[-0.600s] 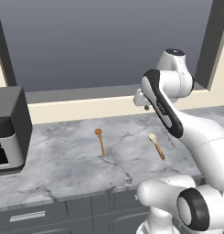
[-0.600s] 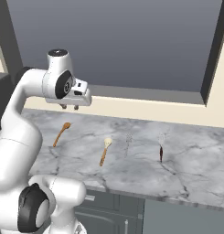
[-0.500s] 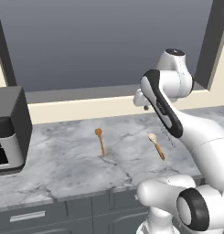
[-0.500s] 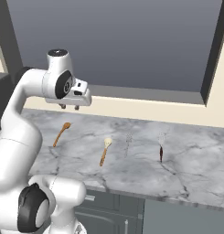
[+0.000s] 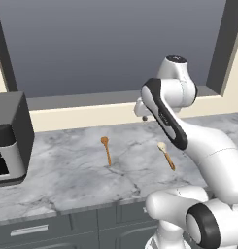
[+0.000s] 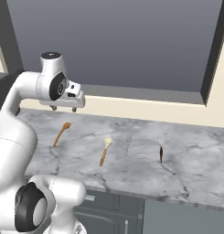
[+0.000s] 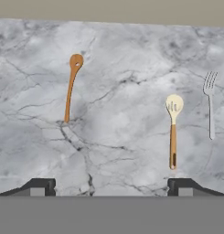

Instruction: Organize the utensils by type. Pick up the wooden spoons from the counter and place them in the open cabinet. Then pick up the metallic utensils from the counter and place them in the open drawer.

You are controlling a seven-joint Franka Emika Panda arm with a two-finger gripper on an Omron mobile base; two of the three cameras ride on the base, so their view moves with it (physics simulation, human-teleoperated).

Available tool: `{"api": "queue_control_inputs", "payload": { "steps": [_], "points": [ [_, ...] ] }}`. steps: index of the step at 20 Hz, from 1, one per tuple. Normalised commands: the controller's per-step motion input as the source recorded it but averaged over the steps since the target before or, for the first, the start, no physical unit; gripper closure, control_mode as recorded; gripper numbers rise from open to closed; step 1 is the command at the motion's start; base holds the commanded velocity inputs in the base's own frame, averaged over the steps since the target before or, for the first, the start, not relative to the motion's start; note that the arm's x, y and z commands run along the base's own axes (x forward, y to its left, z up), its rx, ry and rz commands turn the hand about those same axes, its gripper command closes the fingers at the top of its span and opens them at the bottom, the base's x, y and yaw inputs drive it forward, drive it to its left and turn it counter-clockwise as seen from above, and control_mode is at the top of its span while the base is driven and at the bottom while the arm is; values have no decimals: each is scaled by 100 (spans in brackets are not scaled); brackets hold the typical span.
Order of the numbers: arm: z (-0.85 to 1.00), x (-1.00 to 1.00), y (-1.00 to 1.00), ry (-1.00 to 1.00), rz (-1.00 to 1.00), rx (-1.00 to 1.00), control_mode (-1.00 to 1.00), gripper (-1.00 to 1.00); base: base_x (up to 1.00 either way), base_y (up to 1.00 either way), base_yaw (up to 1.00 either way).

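Jaws (image 6: 63, 108) spread wide and empty, hanging above the counter (image 5: 72, 175) near its back edge, clear of everything on it. In the hand view, one dark fingertip (image 7: 40, 185) at about 8 o'clock and the other at about 5 o'clock, far apart, marble showing between them.

Flat on the marble, the all-orange-brown wooden spoon (image 7: 71, 87): in the hand view at roughly 10 o'clock from centre, bowl toward 12, handle running toward 6 with a slight curve. Same spoon near the middle of the counter in the left base view (image 5: 107, 150) and at about 9 o'clock in the right base view (image 6: 61, 134).

Well apart from it, the cream-bowled wooden spoon (image 7: 173, 130) at about 4 o'clock in the hand view, pale bowl toward 12, orange-brown handle ending just above the 5 o'clock fingertip. Seen too beside the arm in the left base view (image 5: 166, 154) and near centre in the right base view (image 6: 104, 151).

Near that spoon, toward 3 o'clock in the hand view, a thin silvery fork (image 7: 210, 103), tines toward 12; faint against the marble in the right base view (image 6: 127, 144). Farther along there, another slim utensil (image 6: 161, 147) with a dark lower end; kind unclear.

Toward 9 o'clock in the left base view, a black appliance (image 5: 8, 138) standing on the counter.
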Motion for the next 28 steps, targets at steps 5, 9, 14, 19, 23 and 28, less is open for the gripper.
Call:
{"api": "queue_control_inputs", "payload": {
  "steps": [5, 9, 14, 19, 23, 28],
  "points": [
    [-26, 1, 35, 0, 0, 0, -100, -100, 0, 0, 0],
    [-37, 9, 44, 1, 0, 0, -100, -100, 0, 0, 0],
    [-40, 19, 48, 2, 0, -1, -100, -100, 0, 0, 0],
    [-35, 36, 50, 2, 0, 0, -100, -100, 0, 0, 0],
    [-39, 47, 39, 3, 0, 0, -100, -100, 0, 0, 0],
    [-44, 47, 28, 2, 0, 0, -100, -100, 0, 0, 0]
  ]
}}
